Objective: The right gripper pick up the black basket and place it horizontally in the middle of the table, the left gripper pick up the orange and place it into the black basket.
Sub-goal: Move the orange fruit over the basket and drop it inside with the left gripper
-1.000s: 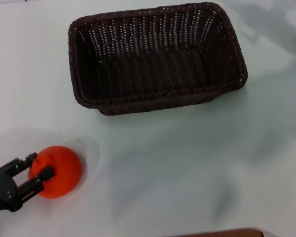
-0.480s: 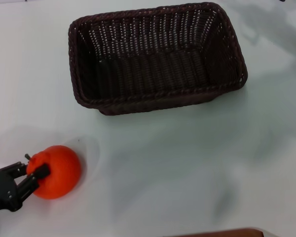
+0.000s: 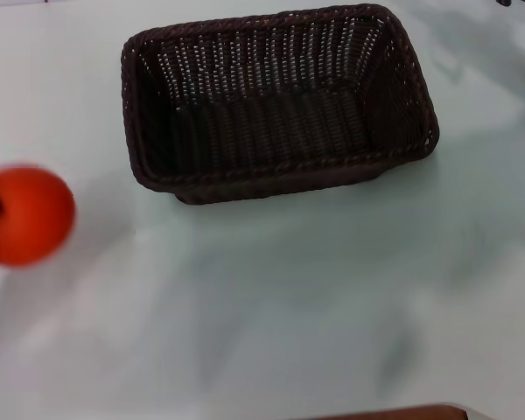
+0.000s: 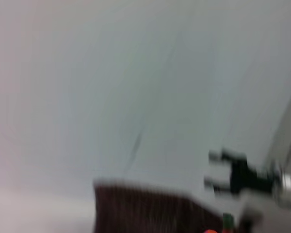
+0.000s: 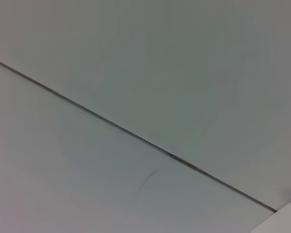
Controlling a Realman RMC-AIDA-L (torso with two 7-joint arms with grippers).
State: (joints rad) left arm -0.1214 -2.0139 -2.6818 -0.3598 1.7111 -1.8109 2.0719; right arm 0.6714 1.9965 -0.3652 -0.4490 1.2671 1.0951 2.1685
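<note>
Now that the orange (image 3: pixel 22 216) has risen off the surface (image 3: pixel 315 306), your left gripper, barely in view, evidently holds it left of the basket (image 3: pixel 276 105); carry it over the rim. Right gripper: open, at the left wrist view's right side.

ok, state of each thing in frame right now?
black basket: upright on the table, lengthwise across it, nothing inside.
orange: at the head view's left edge, outside the basket, blurred.
left gripper: only a dark sliver beside the orange, fingers not visible.
right gripper: off to the side, away from the basket.
</note>
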